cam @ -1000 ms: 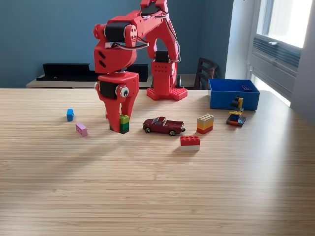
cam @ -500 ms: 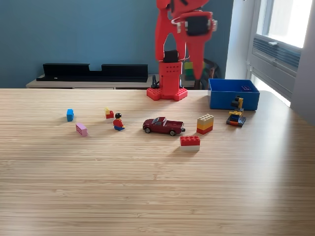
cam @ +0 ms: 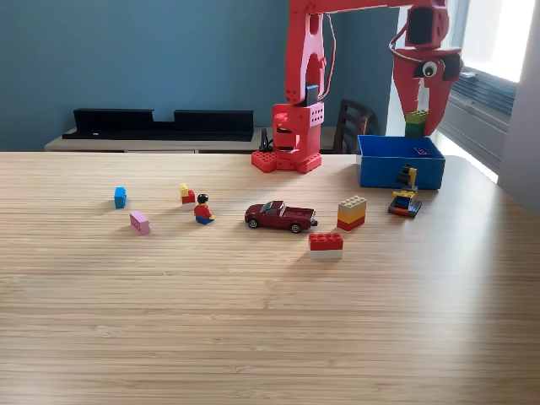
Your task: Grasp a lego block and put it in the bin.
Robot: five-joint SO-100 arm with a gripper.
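Blue walls and a bright window at the exterior view's right frame a pale wooden bench (cam: pixel 270 321). At its far edge stands a red robot arm (cam: pixel 302 76), reaching across toward the exterior view's right. Its jaws (cam: pixel 416 124) point downward and are closed on a small green lego block (cam: pixel 415 122), held in the air just above the blue bin (cam: pixel 400 164). That bin, a shallow open box, sits on the bench near the far right of the view, with a small purple piece visible inside it.

Other pieces lie scattered on the bench. From the view's left: a small blue brick (cam: pixel 120 197), a pink brick (cam: pixel 139 222), a tiny yellow and red piece (cam: pixel 186 194), a minifigure (cam: pixel 202 209) in a red top, a dark red toy car (cam: pixel 280 216), a red and white brick (cam: pixel 326 244), and a tan, yellow and red stack (cam: pixel 352 212). A small multicoloured model (cam: pixel 405 196) stands just in front of the bin. Behind the bench, a long black tray (cam: pixel 160 123) rests on a low shelf.
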